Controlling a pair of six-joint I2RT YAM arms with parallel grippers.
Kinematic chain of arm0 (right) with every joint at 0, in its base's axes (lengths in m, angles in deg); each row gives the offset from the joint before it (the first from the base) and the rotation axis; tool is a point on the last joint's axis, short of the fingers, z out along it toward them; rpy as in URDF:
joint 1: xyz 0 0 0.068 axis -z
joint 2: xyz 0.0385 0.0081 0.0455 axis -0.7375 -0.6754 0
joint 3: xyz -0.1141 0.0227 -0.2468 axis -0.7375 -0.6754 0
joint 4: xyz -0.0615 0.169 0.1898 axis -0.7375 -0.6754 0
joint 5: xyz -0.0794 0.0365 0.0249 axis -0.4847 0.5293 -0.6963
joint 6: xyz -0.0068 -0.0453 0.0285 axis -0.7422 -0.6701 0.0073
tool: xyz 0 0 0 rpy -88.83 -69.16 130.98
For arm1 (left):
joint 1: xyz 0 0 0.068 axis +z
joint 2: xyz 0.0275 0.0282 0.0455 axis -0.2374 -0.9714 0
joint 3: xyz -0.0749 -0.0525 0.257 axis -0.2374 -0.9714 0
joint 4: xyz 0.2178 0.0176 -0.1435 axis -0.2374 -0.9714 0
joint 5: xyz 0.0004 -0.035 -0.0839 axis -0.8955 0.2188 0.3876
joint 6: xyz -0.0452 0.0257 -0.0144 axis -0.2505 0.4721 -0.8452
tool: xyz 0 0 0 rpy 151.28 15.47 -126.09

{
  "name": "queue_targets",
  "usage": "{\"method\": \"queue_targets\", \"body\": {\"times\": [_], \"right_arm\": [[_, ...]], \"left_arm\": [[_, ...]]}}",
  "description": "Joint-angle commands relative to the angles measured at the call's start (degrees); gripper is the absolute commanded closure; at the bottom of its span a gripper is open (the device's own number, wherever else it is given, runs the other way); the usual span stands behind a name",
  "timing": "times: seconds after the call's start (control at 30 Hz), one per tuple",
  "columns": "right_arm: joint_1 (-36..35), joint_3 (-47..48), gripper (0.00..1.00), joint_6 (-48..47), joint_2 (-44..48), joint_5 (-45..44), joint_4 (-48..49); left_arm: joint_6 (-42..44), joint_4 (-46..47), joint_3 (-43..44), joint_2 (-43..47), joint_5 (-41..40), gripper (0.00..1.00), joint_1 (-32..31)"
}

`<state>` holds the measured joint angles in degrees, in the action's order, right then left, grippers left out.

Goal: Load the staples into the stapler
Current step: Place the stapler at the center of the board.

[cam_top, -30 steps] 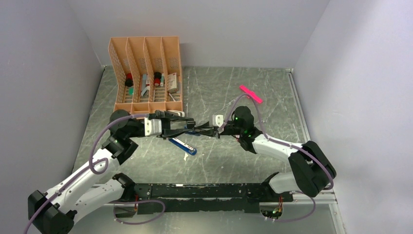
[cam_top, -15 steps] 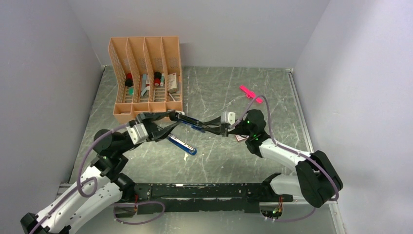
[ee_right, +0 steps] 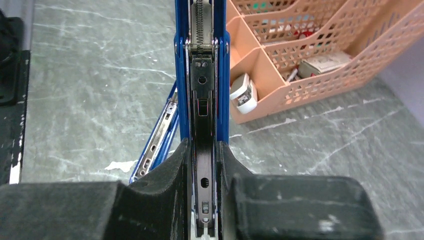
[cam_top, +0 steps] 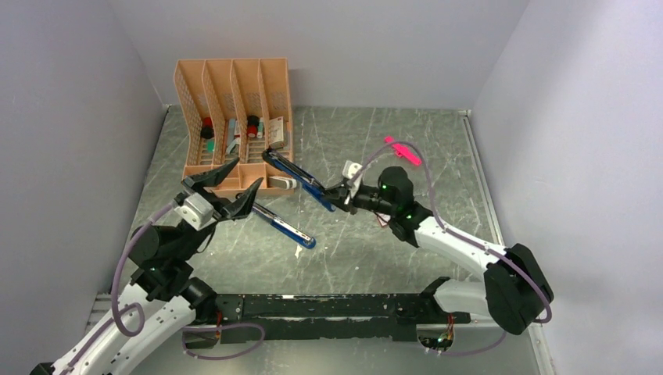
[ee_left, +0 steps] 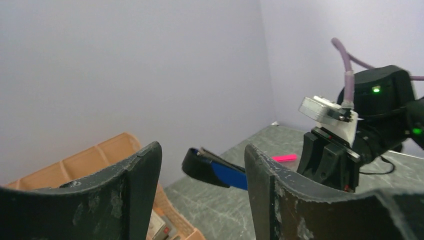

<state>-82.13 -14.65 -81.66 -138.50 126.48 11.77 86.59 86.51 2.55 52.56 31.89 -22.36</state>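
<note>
Top external: orange organizer [cam_top: 234, 117] just behind stapler [cam_top: 301, 180]; pink stick [cam_top: 403, 151] apart.

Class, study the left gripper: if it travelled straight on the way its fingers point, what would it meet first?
Probably the raised blue arm of the stapler, held by the right gripper. It sits framed between the open fingers of the left gripper, though depth is unclear.

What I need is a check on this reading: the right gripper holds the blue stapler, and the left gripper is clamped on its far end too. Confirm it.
One part is wrong. The right gripper does hold the blue stapler, but the left gripper is not clamped on it: its jaws stand open and empty, apart from the stapler. The left wrist view shows this most plainly.
</note>
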Motion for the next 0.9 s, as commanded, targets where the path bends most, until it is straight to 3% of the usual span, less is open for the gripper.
{"method": "queue_targets", "body": {"times": [0.0, 0.07, 0.17, 0.3, 0.53, 0.87], "right_arm": [[-6.91, 6.99, 1.00, -2.64, -0.41, -17.23, -13.94], [-9.90, 8.58, 1.00, -0.95, -1.20, -22.10, -17.18], [-15.64, 13.72, 1.00, 1.62, -3.89, -29.46, -24.46], [-22.50, 19.33, 1.00, 5.72, -8.19, -36.66, -30.98], [-31.27, 27.32, 1.00, 16.95, -15.48, -42.63, -36.86], [-35.05, 40.81, 1.00, 23.59, -31.44, -44.43, -44.92]], "left_arm": [[0.07, -4.31, 0.50, 1.62, -12.12, 0.33, 0.25], [-0.79, -4.82, 1.44, 2.13, -16.58, 0.34, 0.29], [-2.65, -6.10, 4.09, 2.56, -22.24, 0.45, 0.25], [-7.07, -12.99, 12.03, 0.42, -28.90, 0.45, 0.24], [-12.51, -27.59, 22.42, -6.15, -30.49, 0.46, 0.25], [-12.99, -25.65, 19.19, -4.01, -28.65, 0.39, 0.30]]}}
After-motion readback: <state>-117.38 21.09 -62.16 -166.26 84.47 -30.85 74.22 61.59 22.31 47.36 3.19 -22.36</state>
